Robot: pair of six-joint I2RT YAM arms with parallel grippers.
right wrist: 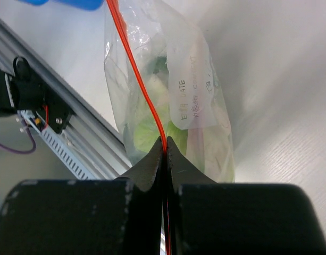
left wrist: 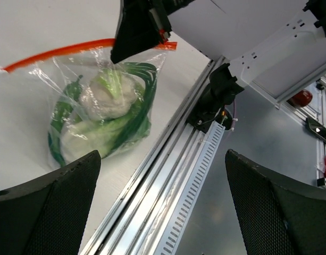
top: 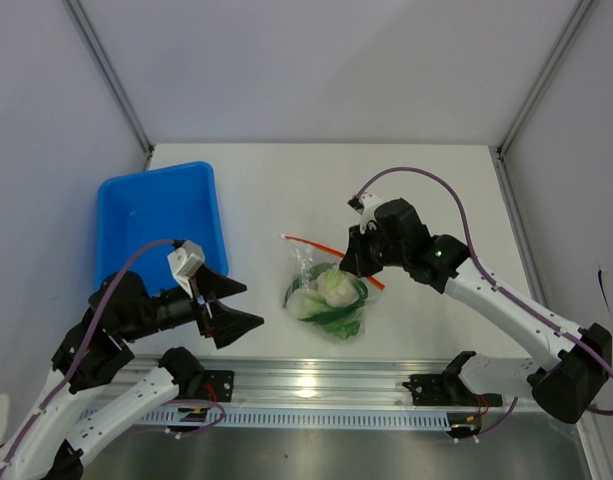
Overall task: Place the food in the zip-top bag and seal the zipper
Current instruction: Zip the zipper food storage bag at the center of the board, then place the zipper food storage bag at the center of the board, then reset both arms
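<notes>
The right wrist view shows what the overhead view cannot. The right gripper [right wrist: 164, 147] has its two dark fingers pressed together on the zipper [right wrist: 135, 69]. This orange-red strip runs away from the fingertips along the mouth of the zip-top bag [right wrist: 200, 101]. Whether the strip is sealed along its whole length is hard to tell.

The left wrist view shows the food [left wrist: 107, 98], pale leafy pieces and green stalks, inside the bag. The bag's lower part rests on the white table [top: 286, 180].

The left gripper [top: 243, 304] is spread wide and holds nothing. Its fingertips point toward the bag but stay apart from it.

The bag lies near the table's front edge, just beyond the metal rail [left wrist: 168, 175]. A blue bin [top: 156, 215] sits behind the left fingers. White tabletop stretches beyond the right fingers.
</notes>
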